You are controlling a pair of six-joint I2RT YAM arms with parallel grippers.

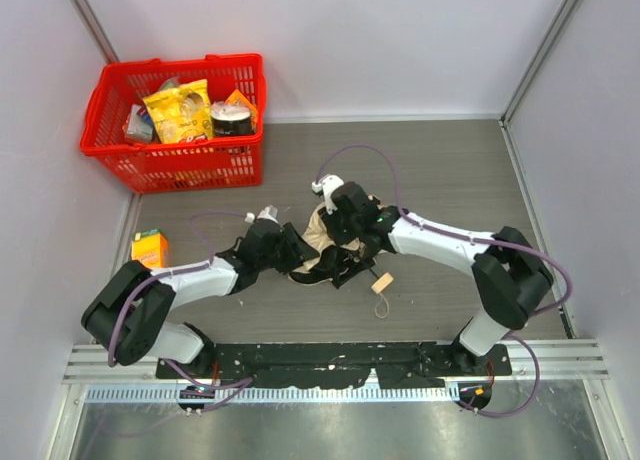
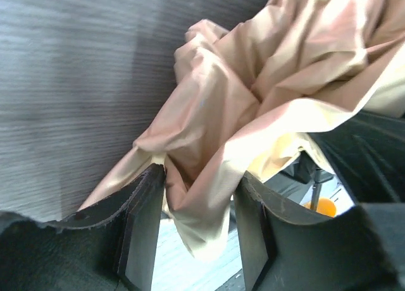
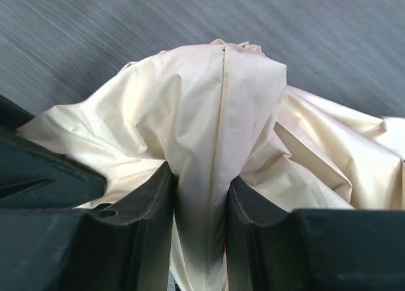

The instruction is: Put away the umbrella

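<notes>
While narrowed almost shut, the right end effector point(image 3: 200, 180) pinches a ridge of umbrella point(image 3: 221, 114) cloth. The left end effector point(image 2: 201, 180) stands half open around a loose fold; whether it grips cannot be told. The umbrella lies crumpled at the middle of the bench point(image 1: 450, 170), its handle point(image 1: 381, 283) on the near right side.

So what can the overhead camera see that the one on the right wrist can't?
Only the overhead view shows the whole scene: the left arm and the right arm, a red basket of snacks at the back left, a small orange box, and the cream handle with its loop cord lying on the table. Only the right wrist view shows close detail: a seamed fold of fabric squeezed between that arm's own fingers. Both show the pale umbrella and the grey tabletop.
</notes>
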